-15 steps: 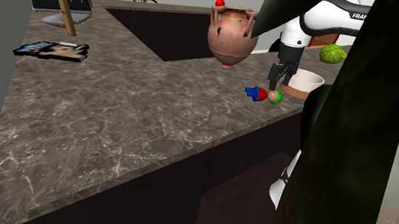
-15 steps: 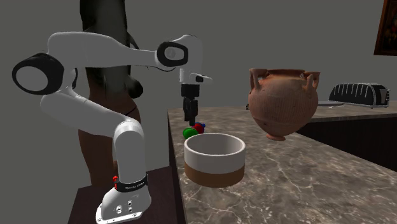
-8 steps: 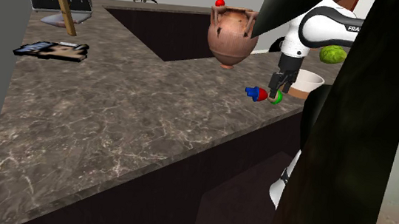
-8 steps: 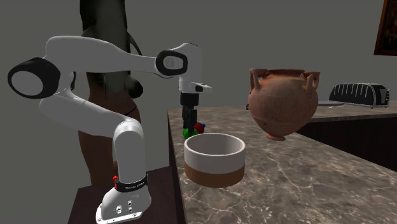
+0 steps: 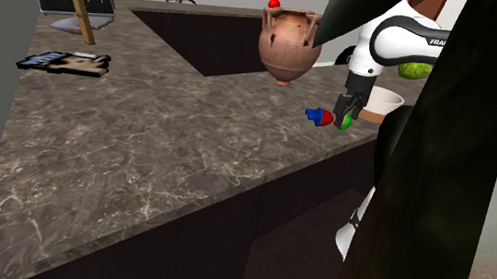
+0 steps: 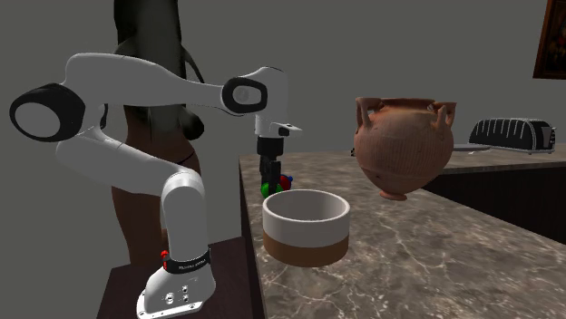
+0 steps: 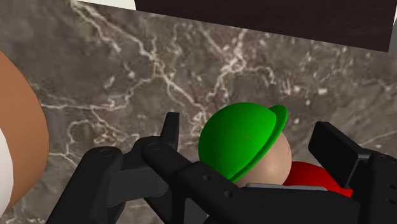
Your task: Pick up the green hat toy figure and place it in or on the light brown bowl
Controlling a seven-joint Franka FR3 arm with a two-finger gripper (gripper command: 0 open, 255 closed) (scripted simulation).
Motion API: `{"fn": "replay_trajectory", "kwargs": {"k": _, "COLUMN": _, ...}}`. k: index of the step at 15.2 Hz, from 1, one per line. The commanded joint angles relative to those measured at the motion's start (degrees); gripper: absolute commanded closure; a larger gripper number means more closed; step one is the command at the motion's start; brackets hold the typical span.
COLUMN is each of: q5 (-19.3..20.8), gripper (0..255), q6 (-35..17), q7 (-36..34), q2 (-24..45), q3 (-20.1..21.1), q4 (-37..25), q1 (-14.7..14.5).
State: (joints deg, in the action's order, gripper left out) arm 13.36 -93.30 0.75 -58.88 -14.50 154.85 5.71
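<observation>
Now the black two-finger gripper (image 7: pixel 250 130) holds its jaws spread, one on each side of the head of the green-hatted toy figure (image 7: pixel 238 137), not pressed on it. The figure, with red body and blue legs, lies on the dark marbled table (image 5: pixel 144 153). Just beside it stands the light brown bowl (image 6: pixel 306 231), and a terracotta vase (image 5: pixel 288 47) is near. Compared with one second ago, the gripper is lower, down around the toy.

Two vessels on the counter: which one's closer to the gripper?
The bowl, low and wide, right beside the gripper. The tall handled urn stands farther off.
</observation>
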Motion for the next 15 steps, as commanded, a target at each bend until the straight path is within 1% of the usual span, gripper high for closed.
{"fn": "replay_trajectory", "kwargs": {"k": 1, "q5": 0.0, "gripper": 0, "q6": 0.0, "q7": 0.0, "q2": 0.0, "q3": 0.0, "q4": 0.0, "q1": 0.0}}
{"fn": "replay_trajectory", "kwargs": {"k": 2, "q5": 0.0, "gripper": 255, "q6": 0.0, "q7": 0.0, "q2": 0.0, "q3": 0.0, "q4": 0.0, "q1": 0.0}}
{"fn": "replay_trajectory", "kwargs": {"k": 11, "q5": 0.0, "gripper": 255, "q6": -0.01, "q7": 0.0, "q2": 0.0, "q3": 0.0, "q4": 0.01, "q1": 0.0}}
{"fn": "replay_trajectory", "kwargs": {"k": 15, "q5": -0.66, "gripper": 255, "q6": 2.75, "q7": 0.13, "q2": 0.48, "q3": 0.64, "q4": -3.24, "q1": -0.32}}
